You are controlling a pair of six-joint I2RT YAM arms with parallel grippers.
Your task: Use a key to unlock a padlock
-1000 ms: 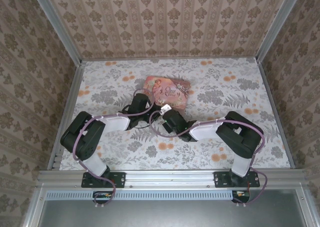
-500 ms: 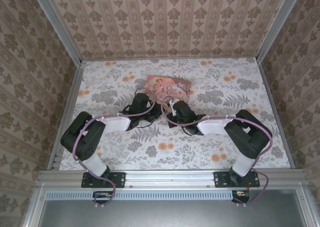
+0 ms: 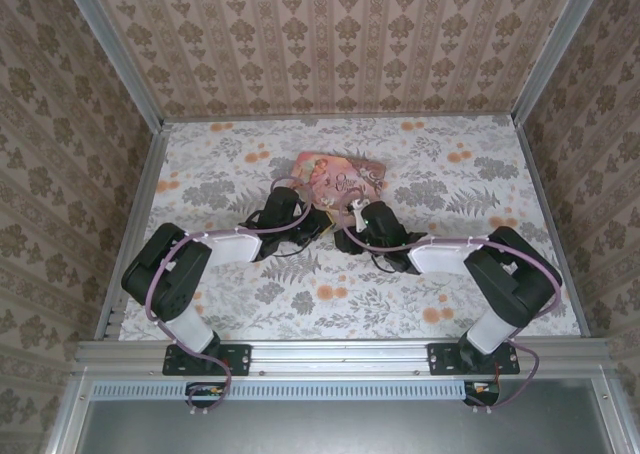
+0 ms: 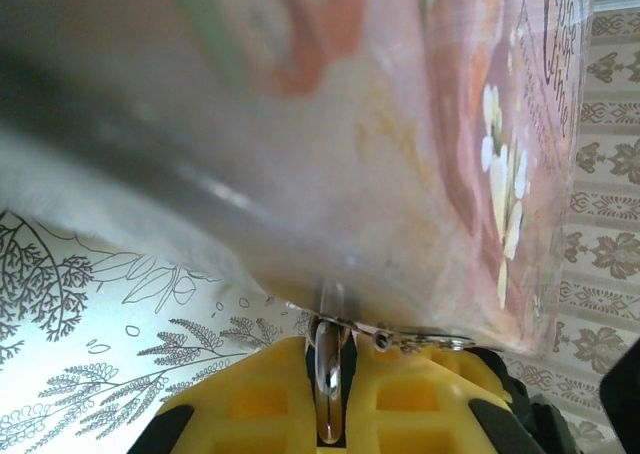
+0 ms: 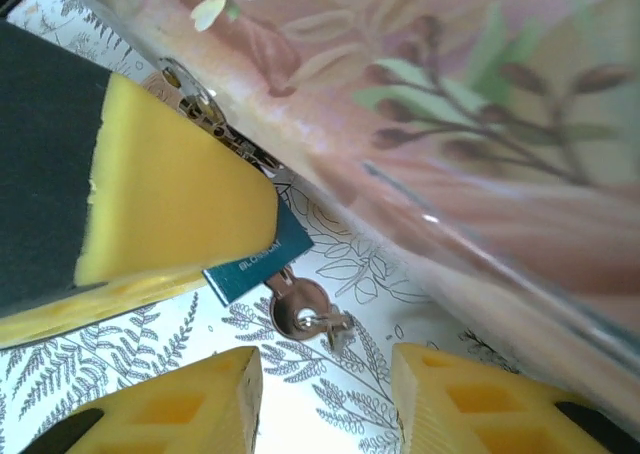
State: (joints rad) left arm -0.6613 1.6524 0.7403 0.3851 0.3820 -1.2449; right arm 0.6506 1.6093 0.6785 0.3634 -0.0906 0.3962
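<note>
- Left pincer (image 4: pixel 328 359): the yellow pads are drawn together, with a silvery metal strip (image 4: pixel 327 379) pinched in the narrow slit between them. In the right wrist view one of these pads lies flat over the padlock (image 5: pixel 256 262), so this pincer is clamped on the padlock.
- Right pincer (image 5: pixel 325 374): the fingers stand apart with nothing between them. The gap faces the padlock and the key (image 5: pixel 296 310) from just beside them.
- Padlock location: at the near edge of the pink tin (image 3: pixel 340 177), low over the tabletop (image 3: pixel 450 274), between the two pincers. Only a teal band of the body shows below the yellow pad.
- Padlock orientation: the visible teal band runs from lower left to upper right in the right wrist view. Its printed lettering follows the same line. The rest of the body is hidden under the pad.
- Key location: directly against the exposed lower edge of the teal body. Whether the blade is seated in the keyhole cannot be told.
- Key orientation: the long axis stands roughly square to the teal band. The blade end points at the padlock. The round bow points away from it, toward the open gap of the right pincer. A small ring hangs from the bow.
- Top external view: both arms reach forward, and their pincers meet at the near edge of the tin.
</note>
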